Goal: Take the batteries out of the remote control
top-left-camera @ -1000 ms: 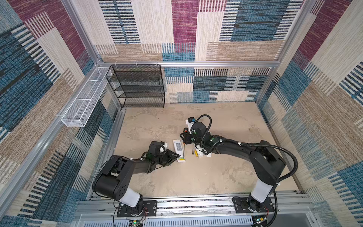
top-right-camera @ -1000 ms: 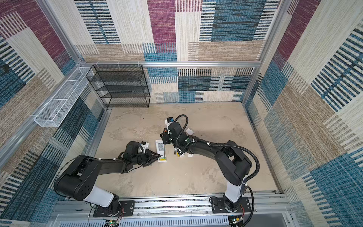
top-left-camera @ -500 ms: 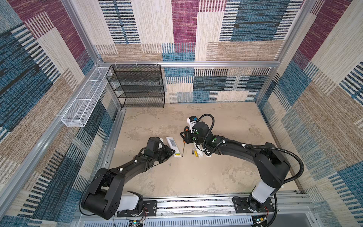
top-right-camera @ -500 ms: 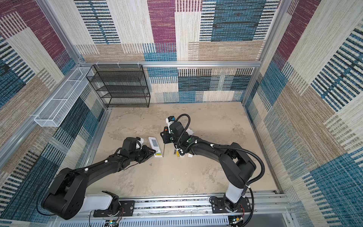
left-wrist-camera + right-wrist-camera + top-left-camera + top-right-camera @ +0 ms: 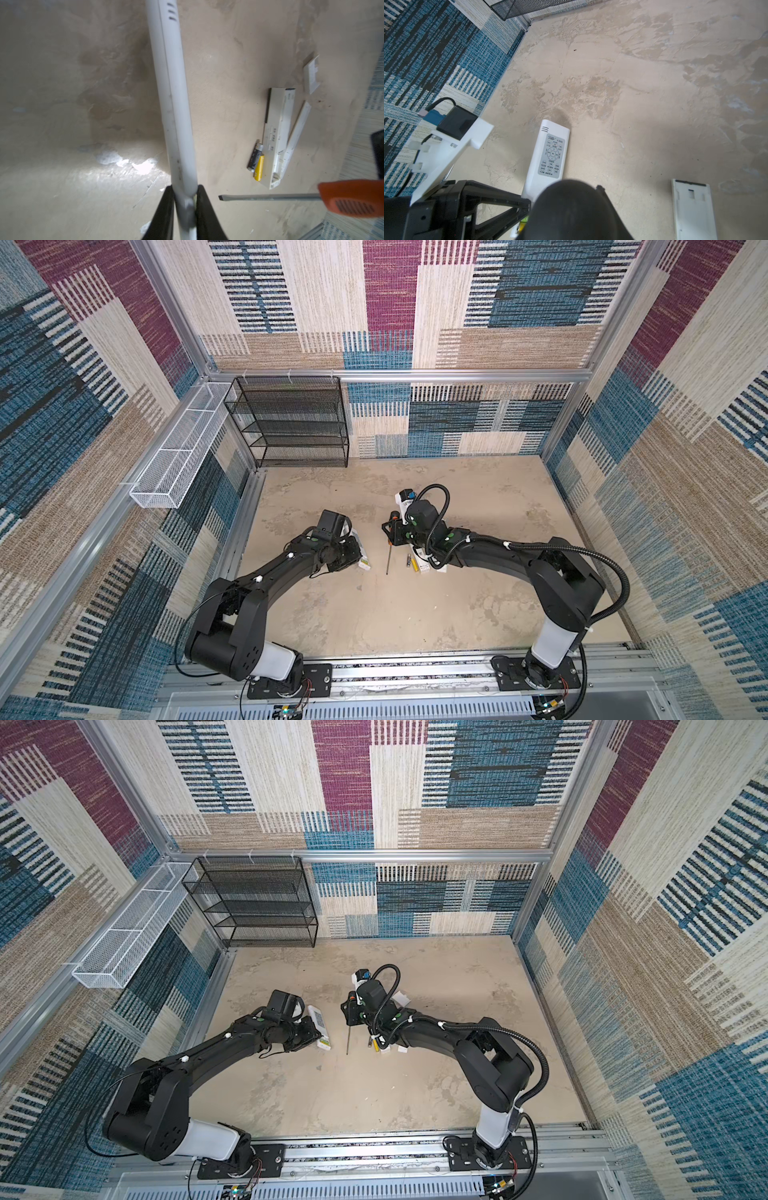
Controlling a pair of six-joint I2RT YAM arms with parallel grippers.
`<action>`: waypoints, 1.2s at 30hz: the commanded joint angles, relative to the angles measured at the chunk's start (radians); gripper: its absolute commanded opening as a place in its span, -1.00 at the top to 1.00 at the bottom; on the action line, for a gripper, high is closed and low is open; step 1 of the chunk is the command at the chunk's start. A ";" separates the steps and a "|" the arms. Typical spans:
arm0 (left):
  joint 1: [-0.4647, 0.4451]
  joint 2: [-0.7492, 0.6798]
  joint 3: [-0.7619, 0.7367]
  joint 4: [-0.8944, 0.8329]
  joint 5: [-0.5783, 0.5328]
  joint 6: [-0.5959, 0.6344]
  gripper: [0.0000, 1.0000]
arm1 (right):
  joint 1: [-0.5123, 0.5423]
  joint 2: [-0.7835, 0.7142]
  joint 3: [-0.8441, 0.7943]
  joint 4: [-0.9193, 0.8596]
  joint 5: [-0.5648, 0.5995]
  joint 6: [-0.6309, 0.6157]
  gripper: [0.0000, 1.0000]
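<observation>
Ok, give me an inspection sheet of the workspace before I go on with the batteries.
Surface: beige, mottled table.
Job's things: white remote held at one end; dark battery and yellow battery lie side by side on the table.
Clutter: second remote beside the batteries; loose white cover pieces nearby.
Grippers: left claw shut on the white remote; right claw shut on the screwdriver.
Cables: black hose loops over the right wrist; no snag seen.
Surroundings: black mesh rack, white wire basket, patterned walls.

The remote control (image 5: pixel 550 155) is white, the batteries (image 5: pixel 257 161) yellow and dark, the screwdriver (image 5: pixel 301 196) orange-handled.
</observation>
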 commanded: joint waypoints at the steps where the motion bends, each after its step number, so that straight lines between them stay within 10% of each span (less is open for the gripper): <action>1: -0.014 0.015 0.027 -0.070 -0.040 0.061 0.80 | 0.000 0.029 0.018 0.061 0.015 0.013 1.00; 10: -0.041 0.040 0.023 -0.016 -0.028 0.056 0.81 | -0.003 0.071 0.072 0.041 0.004 0.000 1.00; 19: 0.000 0.069 -0.211 0.542 0.244 -0.152 0.81 | -0.003 0.016 0.067 -0.007 0.064 -0.051 1.00; 28: 0.000 0.044 -0.232 0.442 0.178 -0.147 0.07 | -0.002 -0.006 0.082 -0.024 0.083 -0.063 1.00; 36: 0.000 -0.093 -0.220 0.306 0.106 -0.057 0.02 | -0.013 -0.037 0.094 -0.037 0.063 -0.040 1.00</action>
